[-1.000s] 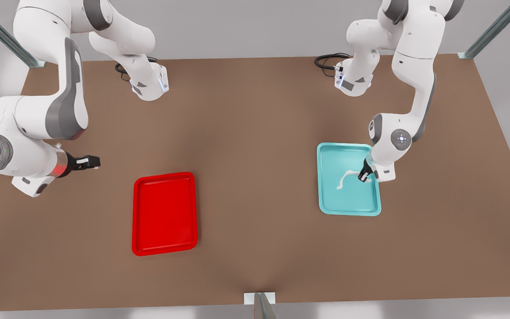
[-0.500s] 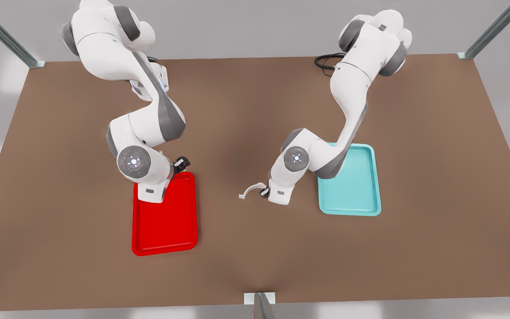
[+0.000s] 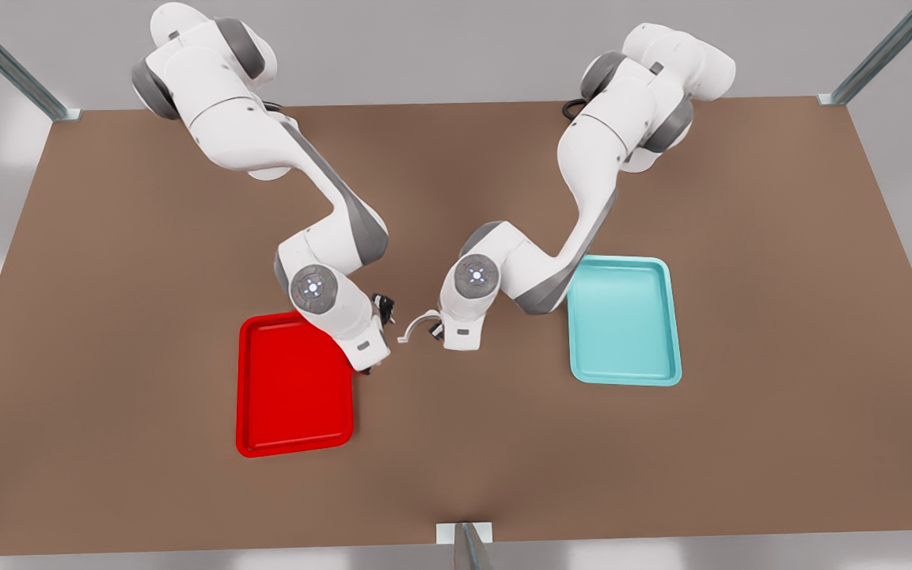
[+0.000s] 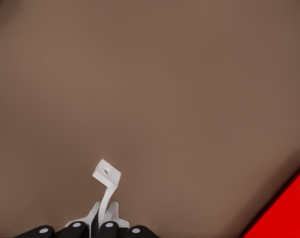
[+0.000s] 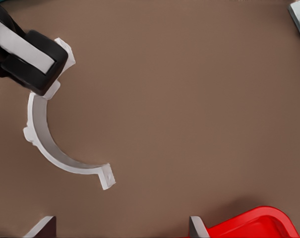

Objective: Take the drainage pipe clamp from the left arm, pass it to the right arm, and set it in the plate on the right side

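The white drainage pipe clamp (image 3: 415, 324) hangs above the brown table between the two trays. My left gripper (image 3: 434, 331), on the arm at the front view's right, is shut on one of its end tabs. In the left wrist view the clamp (image 4: 106, 191) rises from between the gripper's (image 4: 101, 227) black fingers. My right gripper (image 3: 384, 306) hovers just beside the clamp, over the table by the red plate's (image 3: 294, 396) back corner. In the right wrist view its fingertips (image 5: 40, 227) stand wide apart, open, short of the clamp's (image 5: 50, 148) arc. The plate's corner (image 5: 249, 225) shows beside them.
An empty teal tray (image 3: 622, 317) lies on the front view's right. Metal frame posts stand at the table's back corners, and one (image 3: 464, 542) at the middle of the front edge. Cables lie near the arm bases.
Both arms swung in toward the table's middle. The left gripper carried the clamp out of the teal tray to the gap between the trays, and the right gripper came up beside it.
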{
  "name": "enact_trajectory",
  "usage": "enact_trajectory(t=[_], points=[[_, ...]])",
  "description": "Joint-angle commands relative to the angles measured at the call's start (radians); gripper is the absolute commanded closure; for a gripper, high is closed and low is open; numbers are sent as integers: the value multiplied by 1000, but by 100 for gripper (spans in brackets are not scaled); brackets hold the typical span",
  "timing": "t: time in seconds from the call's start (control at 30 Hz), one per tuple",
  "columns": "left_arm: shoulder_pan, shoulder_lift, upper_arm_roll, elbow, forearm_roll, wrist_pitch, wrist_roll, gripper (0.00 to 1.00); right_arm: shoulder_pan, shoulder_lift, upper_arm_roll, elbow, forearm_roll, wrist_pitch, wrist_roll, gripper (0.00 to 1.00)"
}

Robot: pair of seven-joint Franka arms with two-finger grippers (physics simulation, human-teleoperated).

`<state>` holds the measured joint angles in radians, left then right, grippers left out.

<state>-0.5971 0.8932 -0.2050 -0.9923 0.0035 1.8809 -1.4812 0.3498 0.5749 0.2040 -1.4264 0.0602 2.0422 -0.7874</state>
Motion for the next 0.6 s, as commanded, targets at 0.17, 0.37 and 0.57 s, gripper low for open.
enact_trajectory(t=[0.17, 0.37, 0.57], points=[[-1, 0, 1, 3, -3, -11, -162, 79, 67, 37, 2, -12, 6, 127, -705, 0], [0, 0, 1, 4, -2, -11, -162, 79, 80, 68, 0, -12, 4, 157, -705, 0], [7, -2, 1, 6, -5, -12, -159, 79, 86, 95, 0, -12, 4, 185, -704, 0]])
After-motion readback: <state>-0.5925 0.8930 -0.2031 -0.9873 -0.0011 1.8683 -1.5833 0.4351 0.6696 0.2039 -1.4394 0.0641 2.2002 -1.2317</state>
